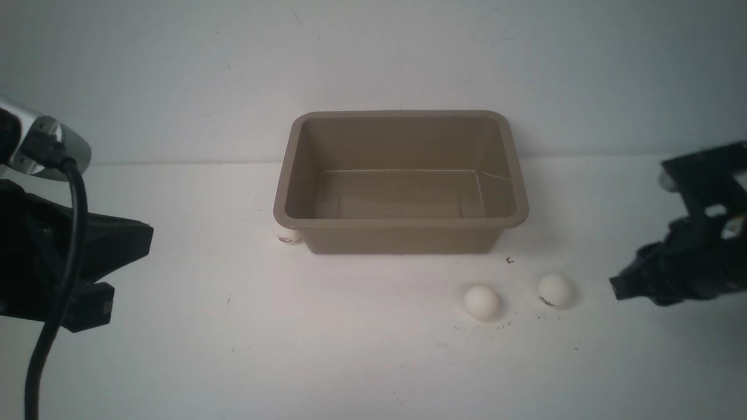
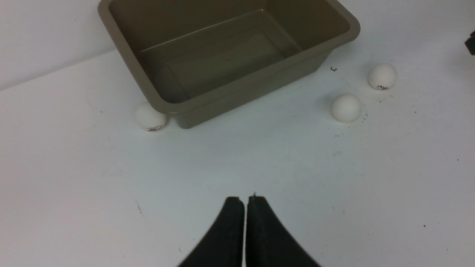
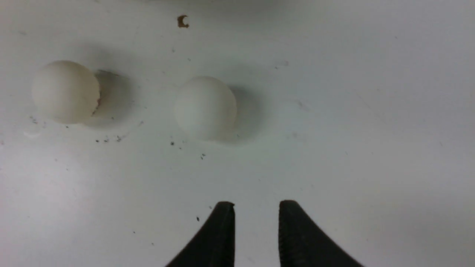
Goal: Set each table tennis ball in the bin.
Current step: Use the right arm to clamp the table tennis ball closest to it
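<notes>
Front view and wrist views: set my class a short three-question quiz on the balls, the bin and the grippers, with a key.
1. True or false: the bin already holds a table tennis ball.
2. Which gripper has its jaws apart? A: left gripper. B: right gripper. C: both.
3. How many table tennis balls lie on the table?

Key
1. False: the bin is empty.
2. B: the left gripper is shut, and the right gripper is open with nothing between its jaws.
3. Three: one by the bin's near left corner, and two in front of its right end, the outer one nearest the right gripper.
</notes>
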Robot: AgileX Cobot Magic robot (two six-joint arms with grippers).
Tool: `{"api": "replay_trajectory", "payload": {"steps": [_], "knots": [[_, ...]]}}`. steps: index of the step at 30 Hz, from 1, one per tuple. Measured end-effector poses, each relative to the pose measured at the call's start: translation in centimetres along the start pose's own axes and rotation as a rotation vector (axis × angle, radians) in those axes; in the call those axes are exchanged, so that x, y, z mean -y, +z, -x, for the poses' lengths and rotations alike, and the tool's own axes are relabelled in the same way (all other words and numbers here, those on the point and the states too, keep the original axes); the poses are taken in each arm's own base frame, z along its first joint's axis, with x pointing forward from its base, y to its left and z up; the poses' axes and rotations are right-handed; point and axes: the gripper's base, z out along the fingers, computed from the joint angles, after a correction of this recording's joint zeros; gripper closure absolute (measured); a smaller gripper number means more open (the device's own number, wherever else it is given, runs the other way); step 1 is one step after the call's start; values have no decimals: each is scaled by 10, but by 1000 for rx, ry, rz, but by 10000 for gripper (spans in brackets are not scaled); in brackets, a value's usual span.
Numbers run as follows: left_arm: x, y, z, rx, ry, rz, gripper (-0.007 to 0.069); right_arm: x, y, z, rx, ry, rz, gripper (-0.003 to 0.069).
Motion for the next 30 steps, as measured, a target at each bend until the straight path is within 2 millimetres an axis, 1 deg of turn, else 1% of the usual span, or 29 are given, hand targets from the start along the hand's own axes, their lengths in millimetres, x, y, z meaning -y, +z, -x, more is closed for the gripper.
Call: {"api": "replay_trajectory", "payload": {"steps": [2, 5, 6, 7, 9, 11, 14, 16, 20, 30], "knots": [[0, 0, 0, -3, 0, -3, 629, -11, 2, 20, 19, -44, 26, 384], [1, 0, -1, -9, -1, -8, 629, -23, 8, 39, 27, -81, 55, 313], [1, 0, -1, -9, -1, -8, 629, -23, 7, 41, 30, -80, 55, 309], [0, 1, -1, -12, -2, -10, 629, -29, 16, 48, 4, -84, 69, 280], [0, 1, -1, -13, -2, -10, 629, -32, 27, 54, -36, -88, 74, 265], [0, 1, -1, -13, -2, -10, 629, -32, 36, 54, -68, -90, 69, 260], [0, 1, -1, -13, -2, -10, 629, -29, 58, 55, -145, -100, 41, 256], [0, 1, -1, -13, -2, -10, 629, -27, 66, 54, -170, -101, 27, 257], [0, 1, -1, -13, -1, -10, 629, -27, 74, 53, -193, -104, 21, 257], [0, 1, -1, -13, 1, -10, 629, -27, 84, 49, -224, -105, 23, 257]]}}
